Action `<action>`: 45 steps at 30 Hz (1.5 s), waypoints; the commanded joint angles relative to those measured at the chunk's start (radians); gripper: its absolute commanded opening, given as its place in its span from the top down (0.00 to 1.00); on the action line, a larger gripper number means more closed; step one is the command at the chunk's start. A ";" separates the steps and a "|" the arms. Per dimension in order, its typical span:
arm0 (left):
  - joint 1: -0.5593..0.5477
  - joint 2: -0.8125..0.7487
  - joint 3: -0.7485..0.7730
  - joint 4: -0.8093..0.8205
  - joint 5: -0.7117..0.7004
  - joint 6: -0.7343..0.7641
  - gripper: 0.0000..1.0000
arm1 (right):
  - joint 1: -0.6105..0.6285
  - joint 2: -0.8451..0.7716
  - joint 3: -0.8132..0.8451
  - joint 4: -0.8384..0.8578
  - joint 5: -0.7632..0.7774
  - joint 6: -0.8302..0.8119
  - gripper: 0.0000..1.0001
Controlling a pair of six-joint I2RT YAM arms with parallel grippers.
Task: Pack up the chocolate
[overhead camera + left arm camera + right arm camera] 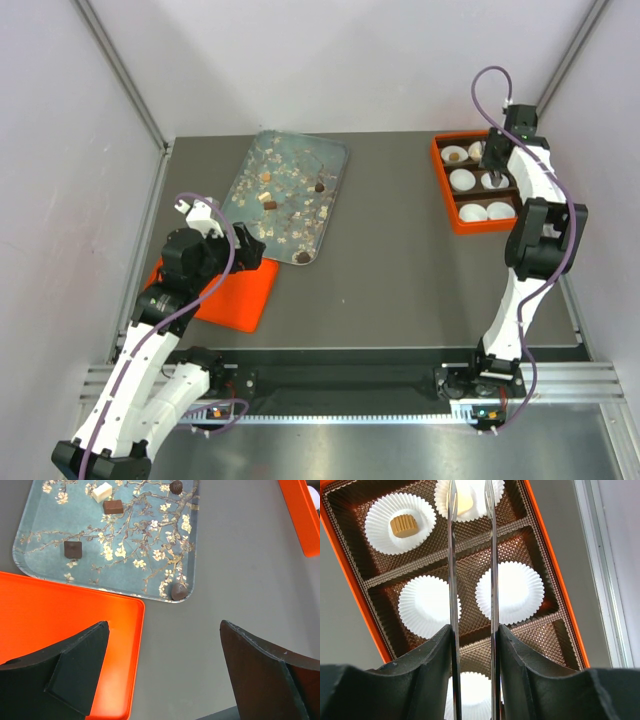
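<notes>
Right hand clamps thin metal tongs, their tips slightly apart over the orange box at the far right corner of the bench. Between the tips a pale chocolate piece lies in a paper cup. A tan chocolate sits in the neighbouring cup. Left hand gapes wide above an orange lid near the left edge. Beyond it, loose chocolates lie on the floral tray.
</notes>
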 commanded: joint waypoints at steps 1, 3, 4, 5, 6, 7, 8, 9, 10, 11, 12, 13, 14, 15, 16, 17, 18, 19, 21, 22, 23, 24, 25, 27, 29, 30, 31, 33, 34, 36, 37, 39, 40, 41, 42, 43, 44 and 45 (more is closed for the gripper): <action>-0.003 -0.003 -0.001 0.014 -0.005 0.004 0.03 | -0.016 -0.032 0.057 0.025 0.002 0.008 0.60; -0.003 -0.006 -0.002 0.012 -0.005 0.004 0.03 | -0.014 -0.054 0.056 0.018 -0.006 0.014 0.60; -0.003 -0.004 -0.001 0.011 -0.003 0.004 0.03 | -0.013 -0.061 0.050 0.017 -0.007 0.020 0.60; -0.003 -0.004 -0.002 0.014 -0.002 0.004 0.03 | -0.011 -0.083 0.044 0.018 -0.009 0.022 0.60; -0.003 -0.004 -0.001 0.014 -0.002 0.005 0.03 | -0.008 -0.093 0.036 0.017 -0.010 0.025 0.60; -0.003 -0.004 -0.001 0.014 -0.002 0.004 0.03 | -0.002 -0.106 0.022 0.017 -0.012 0.031 0.60; -0.003 -0.004 -0.001 0.014 -0.002 0.004 0.03 | 0.001 -0.129 0.013 0.018 -0.016 0.034 0.60; -0.003 -0.004 -0.001 0.015 -0.002 0.004 0.03 | 0.006 -0.143 0.004 0.018 -0.016 0.035 0.60; -0.003 -0.003 -0.001 0.014 -0.002 0.004 0.03 | 0.018 -0.156 -0.016 0.018 -0.016 0.039 0.60; -0.003 -0.004 -0.002 0.015 -0.002 0.005 0.03 | 0.026 -0.184 -0.027 0.017 -0.015 0.037 0.60; -0.003 -0.004 -0.001 0.014 0.000 0.004 0.03 | 0.035 -0.201 -0.039 0.018 -0.013 0.040 0.60; -0.003 -0.004 -0.002 0.014 -0.002 0.004 0.03 | 0.058 -0.216 -0.062 0.020 -0.012 0.039 0.60; -0.003 -0.006 -0.002 0.015 -0.002 0.004 0.03 | 0.072 -0.251 -0.076 0.021 -0.010 0.037 0.60; -0.003 -0.004 -0.002 0.015 0.000 0.005 0.03 | 0.087 -0.267 -0.090 0.025 -0.004 0.034 0.60; -0.003 -0.004 -0.002 0.015 -0.002 0.004 0.03 | 0.124 -0.287 -0.120 0.028 0.004 0.029 0.60; -0.003 -0.004 -0.001 0.014 -0.002 0.004 0.03 | 0.142 -0.322 -0.137 0.031 0.016 0.028 0.60; -0.003 -0.006 -0.002 0.015 -0.002 0.004 0.03 | 0.155 -0.343 -0.157 0.037 0.014 0.029 0.60; -0.003 -0.004 -0.002 0.014 0.000 0.004 0.03 | 0.217 -0.363 -0.204 0.055 0.010 0.031 0.60; -0.003 -0.006 -0.001 0.014 -0.005 0.004 0.03 | 0.294 -0.428 -0.287 0.078 0.004 0.028 0.60; -0.003 -0.006 -0.001 0.011 -0.005 0.004 0.03 | 0.322 -0.451 -0.320 0.092 0.001 0.031 0.60; -0.003 -0.004 -0.001 0.012 -0.008 0.004 0.03 | 0.351 -0.495 -0.353 0.132 -0.007 0.032 0.60; -0.003 -0.007 -0.001 0.012 -0.008 0.004 0.03 | 0.381 -0.517 -0.390 0.155 -0.025 0.031 0.59; -0.003 -0.009 0.001 0.012 -0.011 0.002 0.03 | 0.452 -0.538 -0.463 0.184 -0.036 0.037 0.59; -0.003 -0.012 0.001 0.009 -0.017 0.002 0.03 | 0.527 -0.586 -0.531 0.256 -0.065 0.037 0.58; -0.003 -0.017 0.002 0.006 -0.023 0.002 0.03 | 0.639 -0.603 -0.616 0.296 -0.065 0.029 0.55; -0.001 -0.015 0.004 0.004 -0.026 0.001 0.04 | 0.673 -0.600 -0.634 0.323 -0.056 0.020 0.54; -0.001 -0.017 0.004 0.004 -0.028 0.001 0.04 | 0.740 -0.594 -0.656 0.325 -0.039 0.006 0.54; -0.001 -0.018 0.004 0.004 -0.028 0.001 0.04 | 0.793 -0.565 -0.661 0.321 -0.019 -0.003 0.54; -0.001 -0.020 0.005 0.003 -0.034 0.001 0.04 | 0.835 -0.557 -0.665 0.321 -0.024 -0.010 0.54; -0.003 -0.024 0.005 0.001 -0.037 0.001 0.04 | 0.888 -0.549 -0.688 0.322 -0.035 -0.032 0.53; -0.001 -0.026 0.005 0.000 -0.037 -0.001 0.04 | 0.899 -0.549 -0.696 0.322 -0.039 -0.038 0.53; -0.001 -0.030 0.005 0.000 -0.037 -0.001 0.04 | 0.926 -0.555 -0.717 0.322 -0.065 -0.041 0.52; -0.001 -0.030 0.005 0.000 -0.037 -0.001 0.04 | 0.932 -0.564 -0.725 0.322 -0.097 -0.040 0.52; -0.001 -0.030 0.005 0.000 -0.037 -0.001 0.04 | 0.940 -0.569 -0.733 0.324 -0.128 -0.040 0.51; -0.001 -0.030 0.005 0.003 -0.037 -0.001 0.04 | 0.954 -0.574 -0.748 0.325 -0.137 -0.044 0.51; -0.001 -0.032 0.004 0.001 -0.037 -0.001 0.04 | 0.960 -0.580 -0.753 0.322 -0.141 -0.046 0.51; -0.001 -0.032 0.004 0.001 -0.037 -0.001 0.04 | 0.968 -0.580 -0.756 0.321 -0.141 -0.047 0.51; -0.001 -0.032 0.004 0.003 -0.037 -0.001 0.04 | 0.972 -0.577 -0.757 0.318 -0.136 -0.046 0.50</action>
